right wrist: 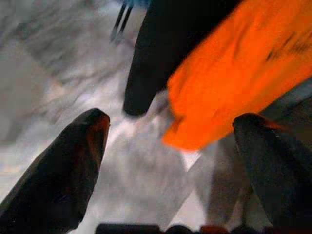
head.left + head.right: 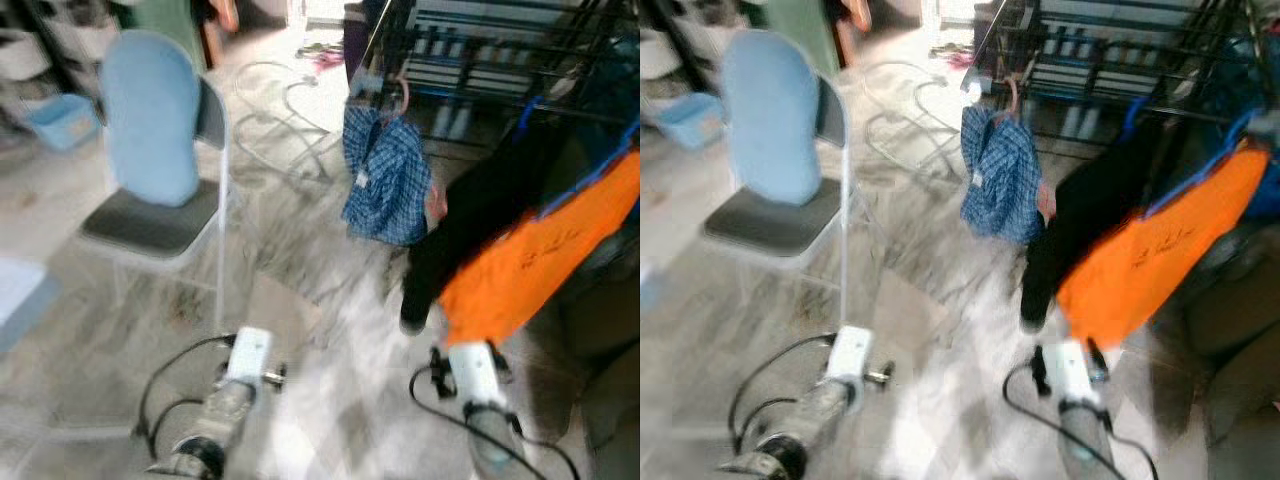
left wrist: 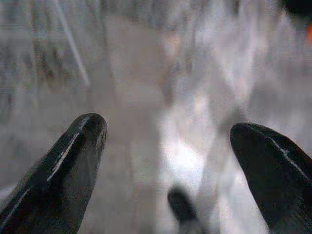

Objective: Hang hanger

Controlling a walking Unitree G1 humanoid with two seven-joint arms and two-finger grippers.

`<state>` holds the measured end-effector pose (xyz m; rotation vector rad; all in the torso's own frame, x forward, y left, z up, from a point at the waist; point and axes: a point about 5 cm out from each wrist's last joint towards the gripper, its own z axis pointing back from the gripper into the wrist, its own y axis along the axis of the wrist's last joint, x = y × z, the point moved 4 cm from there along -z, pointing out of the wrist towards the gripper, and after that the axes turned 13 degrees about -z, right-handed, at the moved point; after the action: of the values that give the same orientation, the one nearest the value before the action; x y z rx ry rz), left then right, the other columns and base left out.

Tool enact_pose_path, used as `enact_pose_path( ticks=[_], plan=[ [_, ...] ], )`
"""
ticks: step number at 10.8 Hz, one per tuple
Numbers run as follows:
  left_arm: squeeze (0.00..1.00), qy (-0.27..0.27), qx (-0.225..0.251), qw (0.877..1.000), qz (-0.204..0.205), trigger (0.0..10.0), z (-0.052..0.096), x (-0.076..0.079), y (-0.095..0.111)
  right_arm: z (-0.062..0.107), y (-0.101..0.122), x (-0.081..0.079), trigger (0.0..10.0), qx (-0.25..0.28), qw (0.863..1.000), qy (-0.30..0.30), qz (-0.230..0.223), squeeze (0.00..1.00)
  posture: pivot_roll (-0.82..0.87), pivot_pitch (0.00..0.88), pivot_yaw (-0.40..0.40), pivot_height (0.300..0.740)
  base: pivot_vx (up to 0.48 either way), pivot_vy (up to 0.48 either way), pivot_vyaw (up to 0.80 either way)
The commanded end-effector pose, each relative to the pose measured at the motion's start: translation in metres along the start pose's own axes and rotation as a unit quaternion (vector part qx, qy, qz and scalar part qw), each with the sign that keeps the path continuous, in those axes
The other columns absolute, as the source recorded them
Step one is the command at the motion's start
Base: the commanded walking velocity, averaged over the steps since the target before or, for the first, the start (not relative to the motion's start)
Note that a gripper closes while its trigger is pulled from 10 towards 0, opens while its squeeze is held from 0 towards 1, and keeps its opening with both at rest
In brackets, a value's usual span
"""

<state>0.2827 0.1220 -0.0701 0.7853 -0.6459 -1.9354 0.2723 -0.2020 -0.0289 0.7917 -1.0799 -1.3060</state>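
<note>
Hanger (image 2: 402, 95) is already hooking the far rack (image 2: 500, 60), plaid shirt (image 2: 385, 180) dangling off it. Left gripper (image 3: 165, 146) and right gripper (image 1: 170, 146) are both spread wide, gripping nothing, right one nosing at the orange cloth (image 1: 234, 68). Looks like hanging's done; backing off comes next, I'm guessing.

Orange cloth garment (image 2: 530, 260), glossy marbled floor (image 2: 330, 330)

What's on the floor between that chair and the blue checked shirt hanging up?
A pale metal tube frame on the marble floor, between chair and blue checked shirt, in both eye views.
</note>
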Motion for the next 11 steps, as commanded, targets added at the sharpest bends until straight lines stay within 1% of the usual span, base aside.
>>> enact_pose_path(
  ticks=[1, 2, 3, 4, 5, 6, 7, 8, 9, 10, 11],
  plan=[
    [0.0, 0.001, -0.028, 1.0, -0.011, 10.0, 0.002, 0.0, -0.014, 0.001, -0.011, -0.008, 10.0, -0.021, 0.999, 0.027, -0.003, 0.0, -0.21, 0.086, 0.028, 0.74, 0.0, 0.0, 0.0],
    [0.0, 0.024, -0.076, 0.997, -0.016, 10.0, 0.01, -0.011, -0.044, 0.006, -0.038, -0.018, 10.0, -0.087, 0.994, 0.058, -0.006, 0.0, -0.19, 0.089, 0.02, 0.74, 0.0, 0.0, 0.0],
    [0.0, 0.042, -0.112, 0.993, -0.002, 10.0, 0.016, -0.019, -0.064, 0.012, -0.055, -0.026, 10.0, -0.138, 0.987, 0.078, -0.028, 0.0, -0.14, 0.091, -0.003, 0.74, 0.0, 0.0, 0.0],
    [0.0, 0.051, -0.137, 0.989, 0.015, 10.0, 0.023, -0.026, -0.082, 0.018, -0.07, -0.036, 10.0, -0.187, 0.977, 0.09, -0.057, 0.0, -0.1, 0.081, -0.009, 0.74, 0.0, 0.0, 0.0],
    [0.0, 0.065, -0.16, 0.984, 0.036, 10.0, 0.03, -0.033, -0.098, 0.025, -0.081, -0.047, 10.0, -0.227, 0.966, 0.107, -0.063, 0.0, -0.07, 0.072, -0.014, 0.74, 0.0, 0.0, 0.0],
    [0.0, 0.073, -0.176, 0.981, 0.027, 10.0, 0.036, -0.038, -0.109, 0.029, -0.085, -0.052, 10.0, -0.24, 0.962, 0.123, -0.049, 0.0, -0.04, 0.074, -0.011, 0.74, 0.0, 0.0, 0.0],
    [0.0, 0.072, -0.175, 0.981, 0.045, 10.0, 0.038, -0.044, -0.112, 0.029, -0.089, -0.048, 10.0, -0.254, 0.959, 0.104, -0.065, 0.0, -0.01, 0.093, 0.002, 0.74, 0.0, 0.0, 0.0],
    [0.0, 0.061, -0.18, 0.982, 0.012, 10.0, 0.04, -0.044, -0.116, 0.029, -0.091, -0.038, 10.0, -0.259, 0.96, 0.084, -0.061, 0.0, -0.01, 0.096, 0.017, 0.74, 0.0, 0.0, 0.0],
    [0.0, 0.064, -0.182, 0.981, 0.019, 10.0, 0.04, -0.046, -0.117, 0.027, -0.091, -0.032, 10.0, -0.258, 0.961, 0.058, -0.083, 0.0, -0.02, 0.093, 0.019, 0.74, 0.0, 0.0, 0.0],
    [0.0, 0.053, -0.176, 0.983, 0.012, 10.0, 0.038, -0.043, -0.113, 0.023, -0.088, -0.024, 10.0, -0.249, 0.964, 0.031, -0.09, 0.0, -0.04, 0.081, 0.027, 0.74, 0.0, 0.0, 0.0],
    [0.0, 0.044, -0.172, 0.984, 0.008, 10.0, 0.035, -0.04, -0.109, 0.027, -0.094, -0.02, 10.0, -0.268, 0.956, 0.029, -0.116, 0.0, -0.04, 0.07, 0.033, 0.74, 0.0, 0.0, 0.0]
  ],
)
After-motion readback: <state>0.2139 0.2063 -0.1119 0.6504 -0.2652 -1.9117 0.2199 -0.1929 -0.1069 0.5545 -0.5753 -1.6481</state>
